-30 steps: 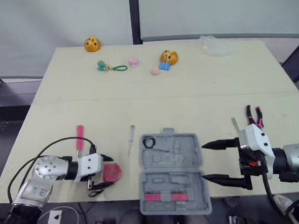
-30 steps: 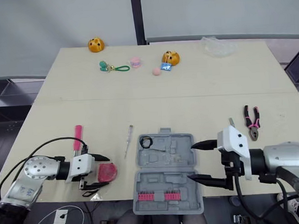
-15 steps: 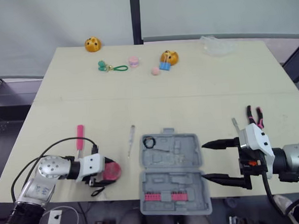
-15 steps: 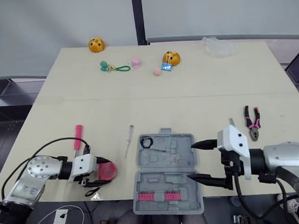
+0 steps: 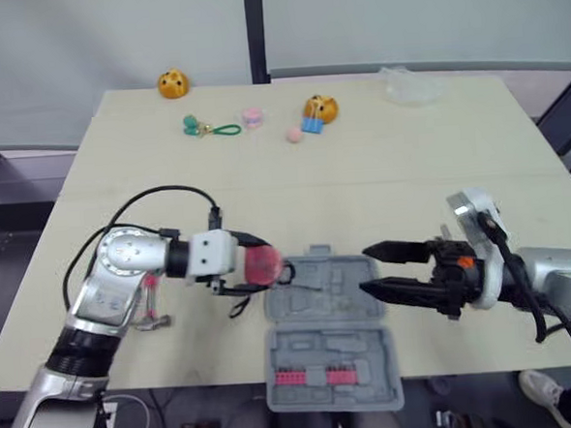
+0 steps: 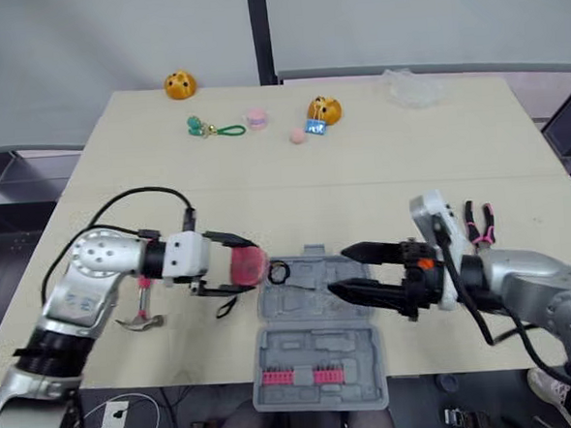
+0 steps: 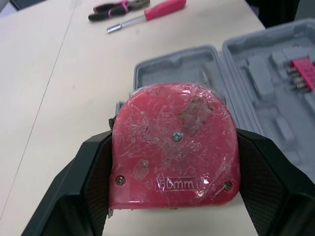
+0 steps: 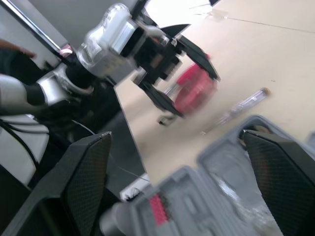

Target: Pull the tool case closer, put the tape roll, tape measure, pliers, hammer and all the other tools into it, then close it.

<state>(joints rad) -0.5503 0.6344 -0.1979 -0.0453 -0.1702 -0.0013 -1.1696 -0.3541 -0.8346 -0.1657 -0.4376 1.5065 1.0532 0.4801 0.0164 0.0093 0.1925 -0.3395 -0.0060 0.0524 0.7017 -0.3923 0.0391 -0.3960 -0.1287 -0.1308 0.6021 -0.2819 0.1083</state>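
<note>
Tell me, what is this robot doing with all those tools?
The robot is packing tools into an open grey tool case. Its left gripper holds a red tape measure beside the case's left edge; the right gripper hovers open over the case. A hammer and pliers lie on the table.

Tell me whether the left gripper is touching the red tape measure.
Touching. In the left wrist view the left gripper clamps the tape measure, a finger pressed against each side, no gap.
</note>
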